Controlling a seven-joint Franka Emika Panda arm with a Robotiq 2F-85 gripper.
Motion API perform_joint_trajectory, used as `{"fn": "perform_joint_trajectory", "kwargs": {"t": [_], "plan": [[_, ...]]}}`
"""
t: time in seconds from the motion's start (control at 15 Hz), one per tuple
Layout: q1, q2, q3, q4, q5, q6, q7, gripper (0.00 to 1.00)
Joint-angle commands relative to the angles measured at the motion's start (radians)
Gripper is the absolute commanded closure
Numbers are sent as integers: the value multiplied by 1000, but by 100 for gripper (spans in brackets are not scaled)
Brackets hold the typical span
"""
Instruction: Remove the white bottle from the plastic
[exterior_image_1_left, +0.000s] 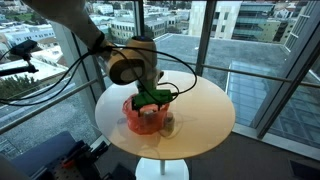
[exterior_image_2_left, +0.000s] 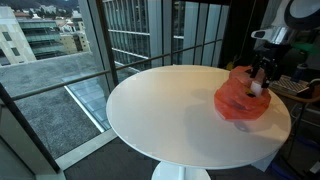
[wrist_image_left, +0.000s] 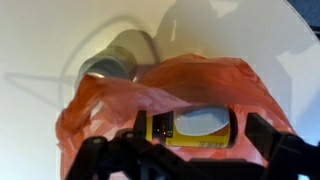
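Note:
The plastic (wrist_image_left: 110, 110) is a crumpled red-orange translucent container on the round white table; it shows in both exterior views (exterior_image_1_left: 140, 120) (exterior_image_2_left: 238, 102). The white bottle (wrist_image_left: 192, 122), with a pale panel and a yellow label, sits in the plastic between my fingers; it appears as a small whitish shape in an exterior view (exterior_image_2_left: 256, 88). My gripper (wrist_image_left: 200, 130) (exterior_image_1_left: 149, 97) (exterior_image_2_left: 262, 76) reaches down into the plastic and straddles the bottle. The left finger is at the bottle's end. A gap shows between the bottle and the right finger, so the jaws are open.
A shorter greyish bottle (wrist_image_left: 110, 62) (exterior_image_1_left: 168, 123) stands on the table (exterior_image_2_left: 160, 110) just outside the plastic. Window glass and a railing surround the table in both exterior views. Dark equipment (exterior_image_1_left: 70, 155) sits low beside the table.

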Motion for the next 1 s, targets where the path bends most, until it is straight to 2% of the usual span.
{"fn": "perform_joint_trajectory", "kwargs": {"t": [0.0,0.87,0.93], "plan": [[-11,8,4,9,-5,9,-27,0],[-17,52,27,28,23,53,-10,0],[-17,53,28,29,22,55,-8,21]]}}
